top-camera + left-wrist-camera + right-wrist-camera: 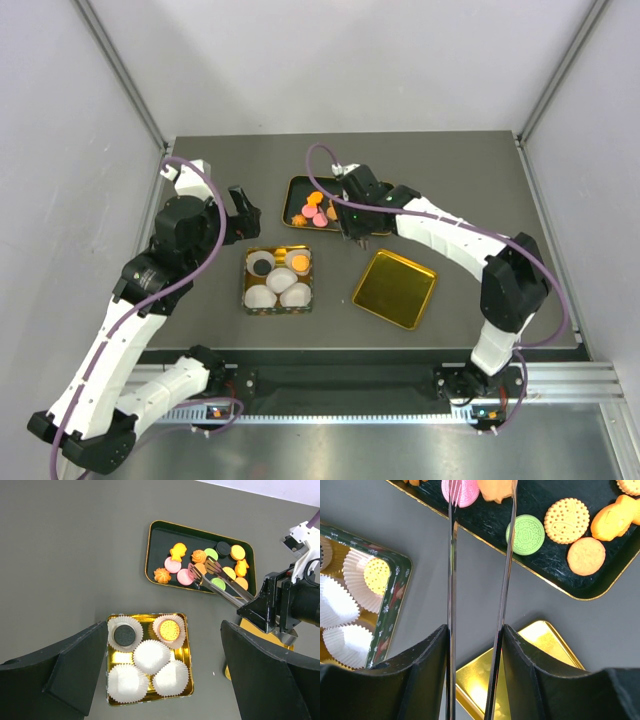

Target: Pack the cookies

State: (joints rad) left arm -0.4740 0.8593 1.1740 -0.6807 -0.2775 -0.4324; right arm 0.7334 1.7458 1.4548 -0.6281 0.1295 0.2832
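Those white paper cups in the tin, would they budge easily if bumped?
The paper cups look thin and pleated, so likely light and floppy. They seem just set in the tin, so a nudge might shift or tip one.

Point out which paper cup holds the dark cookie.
The far-left cup in the tin; its neighbour holds an orange cookie, the other three are empty.

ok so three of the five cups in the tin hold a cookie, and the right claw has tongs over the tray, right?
Two, not three. The left wrist view shows only a dark cookie and an orange cookie in the tin; the other three cups are empty. The right claw does have tongs over the tray.
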